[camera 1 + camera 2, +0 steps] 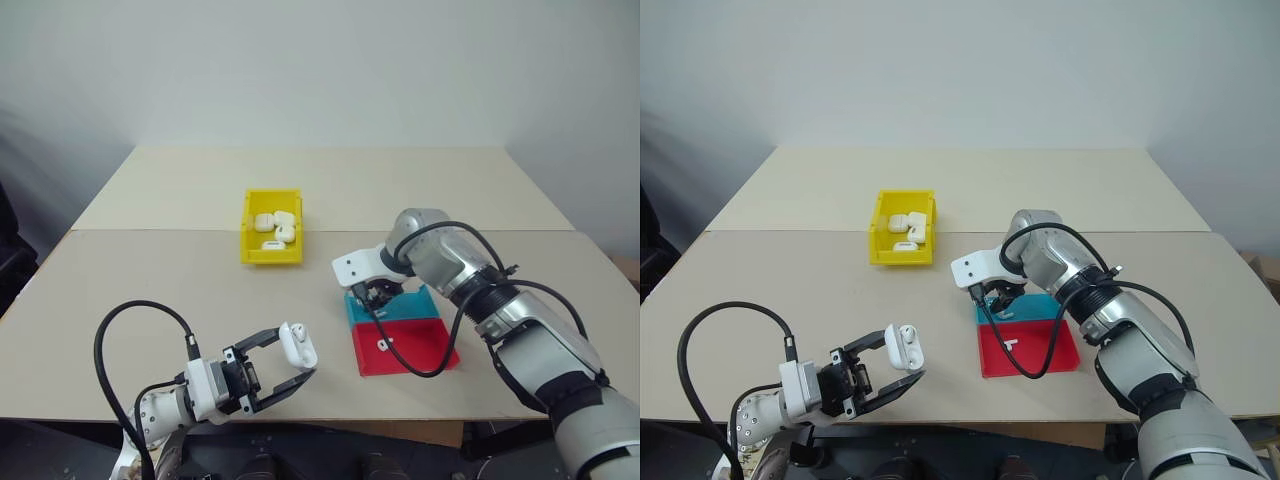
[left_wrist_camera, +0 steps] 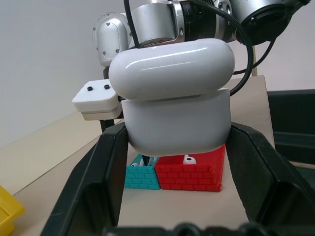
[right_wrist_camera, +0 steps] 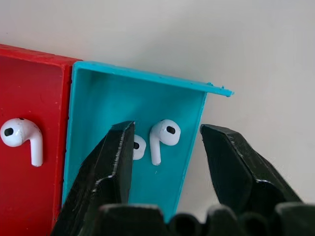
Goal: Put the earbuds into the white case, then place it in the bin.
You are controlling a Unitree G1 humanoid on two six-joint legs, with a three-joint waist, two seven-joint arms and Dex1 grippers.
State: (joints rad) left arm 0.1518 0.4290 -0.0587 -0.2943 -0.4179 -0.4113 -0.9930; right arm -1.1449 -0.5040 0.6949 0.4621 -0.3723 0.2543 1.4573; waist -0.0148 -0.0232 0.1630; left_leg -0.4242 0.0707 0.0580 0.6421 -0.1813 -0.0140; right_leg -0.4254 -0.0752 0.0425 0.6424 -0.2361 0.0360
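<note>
the white case [image 1: 297, 345] is a small glossy box with rounded corners, and its lid is flipped up a little, so a thin gap shows under the lid in the left wrist view. it stands upright between the two black fingers of the left gripper [image 1: 290, 372], which are closed on its lower body at the near left part of the table [image 1: 150, 290]; its long axis goes up and the lid is on top. the right gripper [image 3: 167, 162] points steeply down over the teal tray [image 3: 118, 98], with its fingers apart and holding nothing. between them one earbud [image 3: 164, 136] lies in the teal tray with its stem toward the gripper, and a second earbud [image 3: 139, 147] is partly hidden beside one finger. another earbud [image 3: 22, 137] lies in the red tray [image 3: 29, 191] just beside. the yellow bin [image 1: 271, 228] is farther on the table and has several white cases inside.
</note>
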